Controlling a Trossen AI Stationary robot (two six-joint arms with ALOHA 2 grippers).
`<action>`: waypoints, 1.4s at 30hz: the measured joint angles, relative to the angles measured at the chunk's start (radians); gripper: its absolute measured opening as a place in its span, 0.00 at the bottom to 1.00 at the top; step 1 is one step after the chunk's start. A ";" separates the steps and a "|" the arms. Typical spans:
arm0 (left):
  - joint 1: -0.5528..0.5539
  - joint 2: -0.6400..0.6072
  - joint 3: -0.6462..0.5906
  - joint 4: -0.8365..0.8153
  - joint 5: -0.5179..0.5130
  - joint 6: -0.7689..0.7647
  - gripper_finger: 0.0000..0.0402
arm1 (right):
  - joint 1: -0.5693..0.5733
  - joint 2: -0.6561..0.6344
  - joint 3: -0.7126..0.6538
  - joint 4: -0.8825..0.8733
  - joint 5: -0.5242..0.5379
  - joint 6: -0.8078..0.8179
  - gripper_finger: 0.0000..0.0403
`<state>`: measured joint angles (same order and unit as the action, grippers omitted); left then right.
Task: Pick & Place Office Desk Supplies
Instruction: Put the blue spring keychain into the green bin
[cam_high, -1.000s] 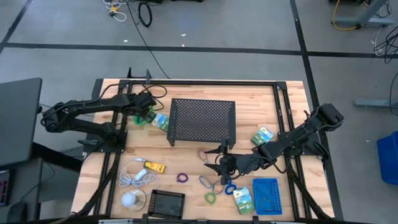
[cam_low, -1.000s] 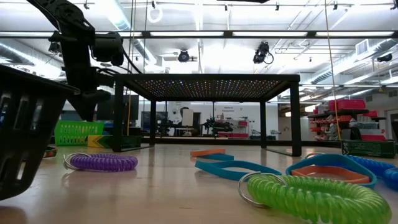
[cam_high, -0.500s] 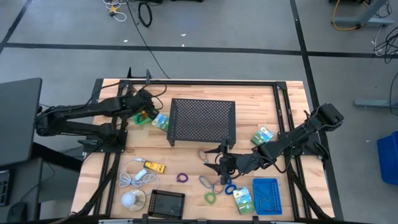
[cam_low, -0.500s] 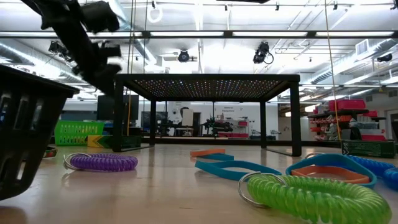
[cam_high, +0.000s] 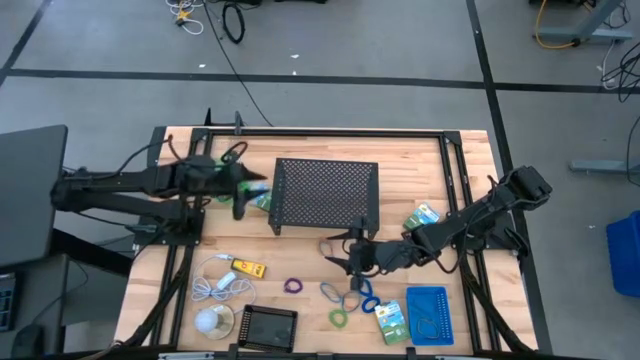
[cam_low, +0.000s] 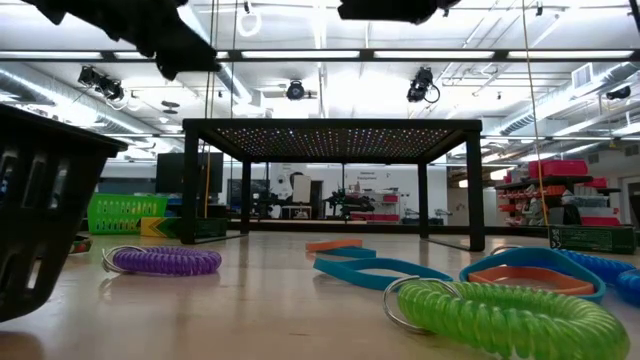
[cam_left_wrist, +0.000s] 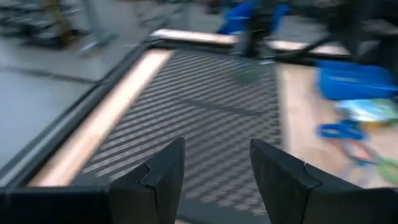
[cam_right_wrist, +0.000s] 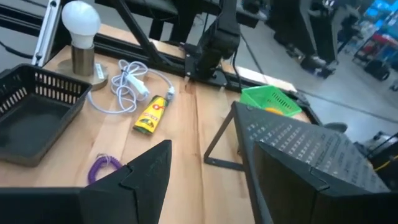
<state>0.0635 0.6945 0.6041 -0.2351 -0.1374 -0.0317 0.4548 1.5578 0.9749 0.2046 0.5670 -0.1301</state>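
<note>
My left gripper (cam_high: 242, 203) (cam_left_wrist: 214, 152) is open and holds nothing. It hovers at the left edge of the black mesh stand (cam_high: 325, 195) (cam_left_wrist: 205, 106), near a green-blue packet (cam_high: 262, 198). My right gripper (cam_high: 340, 262) (cam_right_wrist: 208, 149) is also open and bare, above the table in front of the stand. Blue loops (cam_high: 362, 295), a green loop (cam_high: 338, 317) (cam_low: 500, 315) and a purple loop (cam_high: 293, 286) (cam_low: 165, 260) lie flat on the wood. The yellow block (cam_high: 247, 267) (cam_right_wrist: 151, 114) lies toward the left. Two more packets (cam_high: 425, 217) (cam_high: 391, 318) lie at the right.
A green tray (cam_right_wrist: 272, 99) (cam_low: 125, 213) sits left of the stand, a blue tray (cam_high: 428, 315) at the near right and a black tray (cam_high: 268, 326) at the near edge. A white cable (cam_high: 215, 280) and a white bulb (cam_high: 210, 320) lie near left.
My left gripper has risen from the green tray and swung toward the table's right, reaching the left edge of the mesh stand. In the low view it climbed toward the top of the picture. The loops, packets and trays have stayed put.
</note>
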 joint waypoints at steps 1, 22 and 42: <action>-0.018 0.000 0.000 0.004 0.025 0.007 0.47 | -0.004 0.000 0.000 -0.006 -0.006 0.010 0.58; -0.336 0.035 0.000 0.124 0.311 0.146 0.47 | -0.076 0.060 0.000 -0.068 -0.268 0.211 0.58; -0.391 0.072 0.000 0.118 0.183 0.151 0.47 | 0.029 0.113 0.230 -0.850 -0.448 0.667 0.58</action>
<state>-0.3279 0.7664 0.6041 -0.1174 0.0459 0.1189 0.4837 1.6707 1.2049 -0.6458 0.1195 0.5366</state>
